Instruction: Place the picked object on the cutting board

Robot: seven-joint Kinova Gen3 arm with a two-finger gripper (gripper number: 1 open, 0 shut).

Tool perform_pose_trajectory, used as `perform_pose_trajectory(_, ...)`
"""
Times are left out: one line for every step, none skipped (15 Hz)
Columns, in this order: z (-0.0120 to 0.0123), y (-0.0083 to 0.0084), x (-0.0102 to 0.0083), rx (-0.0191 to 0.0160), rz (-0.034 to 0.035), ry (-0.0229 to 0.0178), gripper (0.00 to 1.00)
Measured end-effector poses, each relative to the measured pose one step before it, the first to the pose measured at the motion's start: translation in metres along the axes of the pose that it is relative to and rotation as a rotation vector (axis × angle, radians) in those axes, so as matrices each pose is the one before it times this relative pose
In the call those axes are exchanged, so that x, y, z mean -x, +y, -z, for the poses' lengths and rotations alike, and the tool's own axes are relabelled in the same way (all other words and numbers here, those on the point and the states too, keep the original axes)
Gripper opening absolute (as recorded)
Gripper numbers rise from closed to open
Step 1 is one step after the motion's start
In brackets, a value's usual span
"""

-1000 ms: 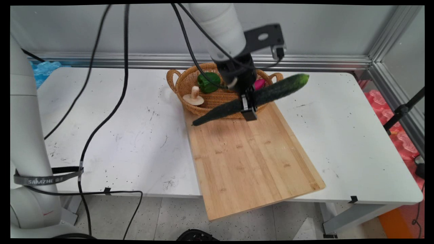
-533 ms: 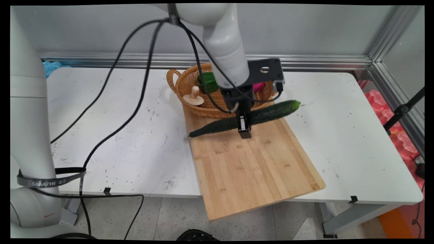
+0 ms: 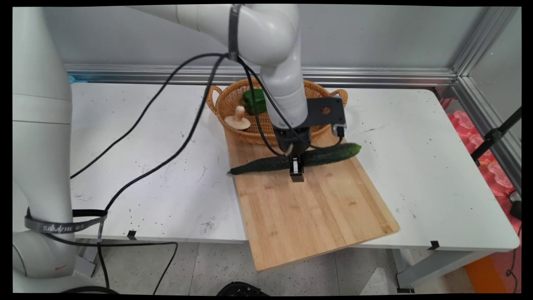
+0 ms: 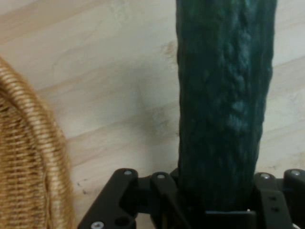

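Main view: wooden cutting board (image 3: 308, 208) nearest, overhanging table (image 3: 416, 166) near edge. Gripper (image 3: 296, 171) at the board's far part, fingers pinching cucumber (image 3: 329, 153) about mid-length; cucumber runs crosswise to the fingers, its dark thin end past the board's left edge, its greener end at the board's right edge. Cucumber low, at or just above the board; contact cannot be told. Hand view: cucumber (image 4: 224, 95) clamped in gripper (image 4: 219, 210) with board (image 4: 119, 95) right behind it, basket (image 4: 28, 157) rim just beside.

Beyond the fingers: wicker basket (image 3: 227, 100), its near rim touching the board's far edge. Inside: mushroom (image 3: 238, 118) on the left, green pepper (image 3: 254, 101) behind it. Right part of the basket hidden by the arm.

Versus a second ago: gripper came down and toward the near side, from in front of the basket to the board; cucumber less tilted, now nearly level. Basket, mushroom, pepper unmoved. Pink item seen earlier in the basket now hidden by the arm.
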Motion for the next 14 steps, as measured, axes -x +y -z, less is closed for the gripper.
perform_pose_trajectory(-0.00566,0.0,-0.00107,-0.00105,-0.00442,-0.00524,0.0)
perform_pose_trajectory(-0.0066,0.0,-0.00147,-0.00068,-0.00513,-0.00548,0.0)
perform_pose_trajectory(-0.00645,-0.00047,-0.0016,-0.00083,-0.0031,-0.00488,0.0)
perform_pose_trajectory(-0.00619,-0.00038,-0.00162,0.0,-0.00344,-0.00385,0.0)
perform_pose_trajectory(-0.00497,-0.00021,-0.00146,0.00056,-0.00346,-0.00228,1.0)
perform_pose_trajectory(-0.0052,0.0001,-0.00155,0.00169,-0.00443,-0.00089,1.0)
perform_pose_trajectory(-0.00381,0.00047,-0.0012,0.00274,-0.00386,0.00069,1.0)
perform_pose_trajectory(-0.00384,0.00068,-0.00144,0.00342,-0.00434,0.00171,1.0)
perform_pose_trajectory(-0.00296,0.00078,-0.00188,0.00386,-0.00331,0.00344,1.0)
perform_pose_trajectory(-0.00201,0.00063,-0.00207,0.00259,-0.00342,0.00471,1.0)
perform_pose_trajectory(-0.00088,0.00036,-0.00264,0.00025,-0.00378,0.00624,1.0)
perform_pose_trajectory(0.00008,0.00003,-0.00105,-0.00035,-0.00109,0.00366,1.0)
perform_pose_trajectory(0.00073,0.0001,-0.0011,-0.00087,-0.00134,0.00548,1.0)
perform_pose_trajectory(0.00156,0.0001,-0.00065,-0.0015,-0.00161,0.0055,1.0)
